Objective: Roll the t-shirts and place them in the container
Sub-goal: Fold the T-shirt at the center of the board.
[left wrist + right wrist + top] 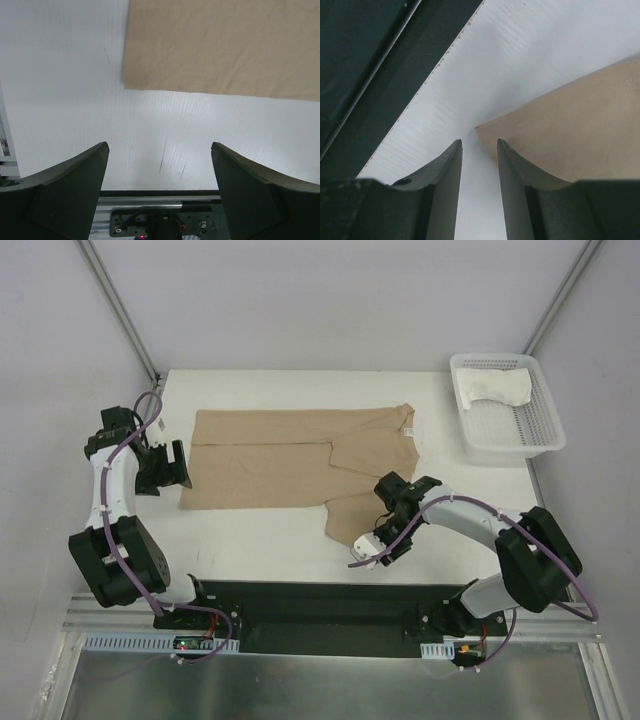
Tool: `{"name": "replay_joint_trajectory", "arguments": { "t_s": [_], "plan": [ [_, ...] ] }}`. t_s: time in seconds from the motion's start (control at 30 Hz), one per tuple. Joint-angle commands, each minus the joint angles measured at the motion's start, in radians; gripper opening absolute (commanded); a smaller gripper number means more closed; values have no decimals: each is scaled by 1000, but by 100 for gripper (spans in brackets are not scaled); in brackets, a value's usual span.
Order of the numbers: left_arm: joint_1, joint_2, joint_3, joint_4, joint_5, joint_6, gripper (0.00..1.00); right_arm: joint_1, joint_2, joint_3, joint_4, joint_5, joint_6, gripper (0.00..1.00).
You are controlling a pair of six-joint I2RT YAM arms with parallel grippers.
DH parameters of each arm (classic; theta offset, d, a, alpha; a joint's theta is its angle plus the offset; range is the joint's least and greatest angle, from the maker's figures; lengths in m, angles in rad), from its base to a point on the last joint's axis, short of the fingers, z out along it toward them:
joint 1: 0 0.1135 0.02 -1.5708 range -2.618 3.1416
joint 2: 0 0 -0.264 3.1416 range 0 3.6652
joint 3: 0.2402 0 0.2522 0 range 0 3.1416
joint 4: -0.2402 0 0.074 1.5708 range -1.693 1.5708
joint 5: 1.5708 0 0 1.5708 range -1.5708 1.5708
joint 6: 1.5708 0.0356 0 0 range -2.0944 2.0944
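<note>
Left jaws spread wide, empty, the flat tan cloth t-shirt (225,45) ahead. Right jaws narrowly parted, gripping nothing, its corner just beyond their tips.

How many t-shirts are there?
2. The tan t-shirt lies partly folded on the table. The white t-shirt is bunched in the basket. More could be hidden under it.

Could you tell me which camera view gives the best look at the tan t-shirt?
The top external view: the whole tan t-shirt lies partly folded there. The left wrist view shows only one corner beyond the left gripper; the right wrist view, only a corner by the right gripper.
</note>
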Motion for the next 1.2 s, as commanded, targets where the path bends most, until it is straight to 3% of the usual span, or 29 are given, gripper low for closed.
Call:
{"name": "replay_joint_trajectory", "arguments": {
  "t_s": [0.0,0.47,0.6,0.67,0.83,1.0,1.17],
  "plan": [
    [15,13,-9,-24,-4,-2,83,9,32,23,33,-16,-34,37],
    [24,87,8,-32,-31,-7,83,67,63,-35,102,69,-59,34],
    [27,118,0,-30,-39,-5,84,96,38,-119,134,127,-112,33],
    [29,139,0,-30,-48,-4,84,102,30,-129,171,133,-105,28],
    [29,164,-7,-19,-51,19,83,105,64,-54,189,153,71,1],
    [28,196,-23,1,-16,1,82,104,34,32,165,130,226,1],
    [29,233,-59,40,-28,-17,81,107,46,95,156,150,493,1]
  ]
}}
